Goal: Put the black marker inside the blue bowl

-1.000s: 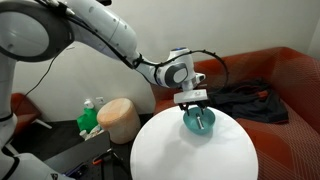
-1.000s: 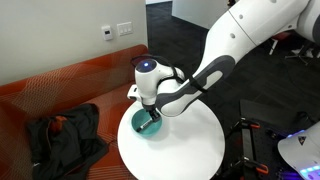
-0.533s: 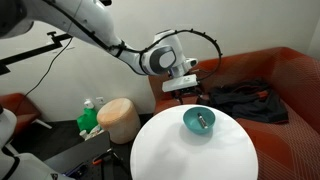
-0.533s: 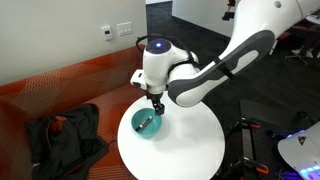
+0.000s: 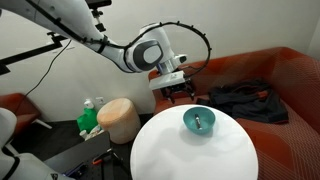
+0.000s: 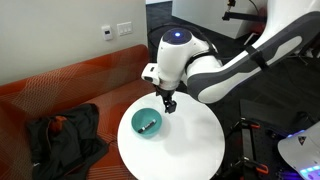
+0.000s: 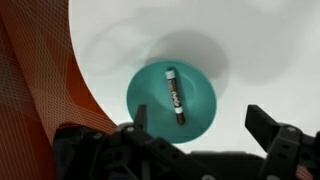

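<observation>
The black marker (image 7: 175,94) lies inside the teal-blue bowl (image 7: 147,105), as the wrist view shows. The bowl stands on the white round table in both exterior views (image 5: 190,123) (image 6: 137,126), with the marker as a small dark stick in it (image 5: 201,121) (image 6: 147,125). My gripper (image 5: 178,93) (image 6: 170,104) (image 7: 200,125) is open and empty. It hangs above the table, raised clear of the bowl and a little to its side.
The white round table (image 5: 190,155) (image 6: 180,145) carries the bowl. A dark cloth heap (image 5: 245,98) (image 6: 62,138) lies on the red-orange couch (image 5: 290,85) (image 6: 70,85). A tan cylindrical stool (image 5: 118,118) and a green bottle (image 5: 88,118) stand beside the table.
The gripper has risen away from the bowl and moved sideways, leaving the marker lying in the bowl.
</observation>
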